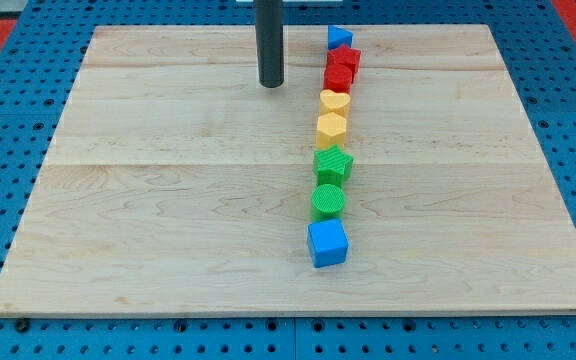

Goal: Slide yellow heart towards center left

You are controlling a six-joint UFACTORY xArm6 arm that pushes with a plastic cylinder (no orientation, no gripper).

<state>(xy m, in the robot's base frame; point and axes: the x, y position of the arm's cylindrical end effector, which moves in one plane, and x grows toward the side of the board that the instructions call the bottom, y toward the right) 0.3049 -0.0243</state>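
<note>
My tip (271, 84) sits on the table (148, 220) near the view's top, a little left of the middle, and touches nothing. There is no pincer on this rod, so no opening to report and nothing held.

Right of the tip runs a line of blocks from the view's top down toward the bottom. At the head is a blue block (339, 38), partly hidden behind its neighbour, shape hard to make out. Pressed against it come two red blocks, the upper red block (348, 58) and the lower red block (338, 77), their shapes unclear.

Next is the yellow heart (335, 100), touching the lower red block above and a second yellow block (332, 127) below. It lies to the right of my tip and slightly lower in the view, apart from it, with bare wood between them.

Further down the line: a green block with ridged faces (333, 162), then a green cylinder (328, 200), then a blue cube (328, 243) at the tail.

The heart is hemmed in above and below by neighbours; its left side is open.
</note>
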